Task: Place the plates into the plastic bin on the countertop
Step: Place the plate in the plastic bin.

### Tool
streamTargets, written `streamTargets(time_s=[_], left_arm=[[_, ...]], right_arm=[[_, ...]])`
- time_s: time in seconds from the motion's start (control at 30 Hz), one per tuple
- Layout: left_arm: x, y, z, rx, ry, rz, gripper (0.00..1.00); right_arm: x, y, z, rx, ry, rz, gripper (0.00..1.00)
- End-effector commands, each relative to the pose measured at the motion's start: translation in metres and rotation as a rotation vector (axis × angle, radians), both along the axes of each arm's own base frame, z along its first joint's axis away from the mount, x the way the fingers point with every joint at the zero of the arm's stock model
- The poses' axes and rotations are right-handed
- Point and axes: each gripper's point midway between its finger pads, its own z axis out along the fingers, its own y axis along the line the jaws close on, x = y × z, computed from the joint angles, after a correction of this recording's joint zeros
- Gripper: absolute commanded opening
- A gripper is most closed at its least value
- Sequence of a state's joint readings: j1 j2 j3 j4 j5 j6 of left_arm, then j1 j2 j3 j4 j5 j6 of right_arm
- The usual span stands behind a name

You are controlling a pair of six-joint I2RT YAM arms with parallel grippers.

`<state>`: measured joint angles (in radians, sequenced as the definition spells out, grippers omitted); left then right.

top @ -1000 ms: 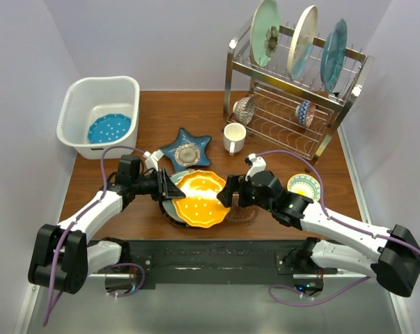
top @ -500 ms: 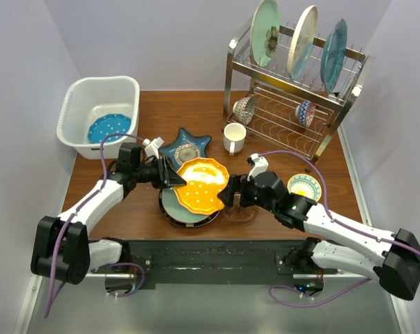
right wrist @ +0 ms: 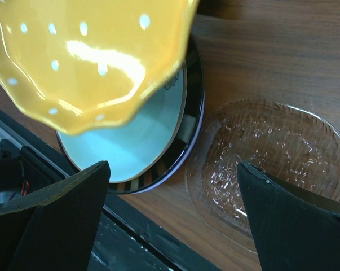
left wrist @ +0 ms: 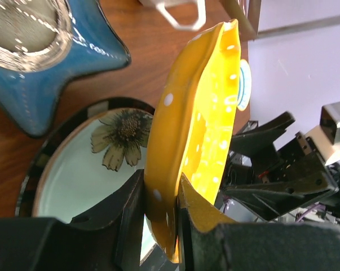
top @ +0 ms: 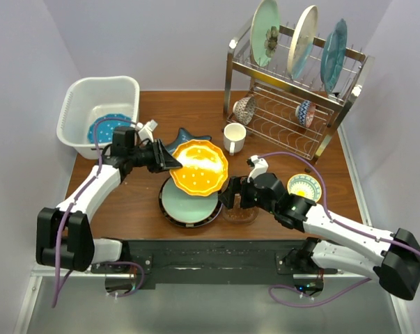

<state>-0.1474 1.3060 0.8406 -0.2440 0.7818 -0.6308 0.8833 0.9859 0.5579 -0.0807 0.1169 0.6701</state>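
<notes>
Your left gripper [top: 169, 163] is clamped on the rim of the orange scalloped plate [top: 199, 168], with one finger on each face, as the left wrist view shows; the plate hangs tilted at the centre of the overhead frame, above the stack and apart from it; under it lies the pale green flower plate [top: 189, 204], nested in a black-rimmed plate [top: 165, 211] on the countertop [top: 126, 202]; the blue star dish [top: 185, 137] sits just above the orange plate in the frame, partly hidden by it; your right gripper [top: 230, 195] has its jaws spread wide and grasps nothing; it hovers low just right of centre, between the stack's right rim and a clear glass dish [right wrist: 271, 169]; the plastic bin [top: 74, 104] stands at the upper left of the overhead frame, and a blue dotted plate [top: 105, 129] lies flat in it; three more plates stand on edge in the wire rack [top: 293, 90] at the upper right.
</notes>
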Motion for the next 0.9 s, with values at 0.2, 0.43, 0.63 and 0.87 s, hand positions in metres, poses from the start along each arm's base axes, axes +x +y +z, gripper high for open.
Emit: streamTargets(time_s=[0.2, 0.43, 0.63, 0.87], left_arm=[[0.035, 0.033, 0.06, -0.045, -0.135, 0.029, 0.0], [0.045, 0.037, 0.067, -0.029, -0.151, 0.058, 0.0], [0.061, 0.055, 0.077, -0.022, -0.171, 0.148, 0.0], [0.075, 0.063, 0.1, -0.039, -0.228, 0.187, 0.0]], right_arm=[[0.004, 0.006, 0.004, 0.027, -0.018, 0.0, 0.99], [0.004, 0.01, 0.002, 0.031, -0.004, 0.005, 0.99], [0.004, 0.01, -0.001, 0.025, 0.004, 0.006, 0.99], [0.004, 0.01, -0.002, 0.021, 0.003, 0.007, 0.99]])
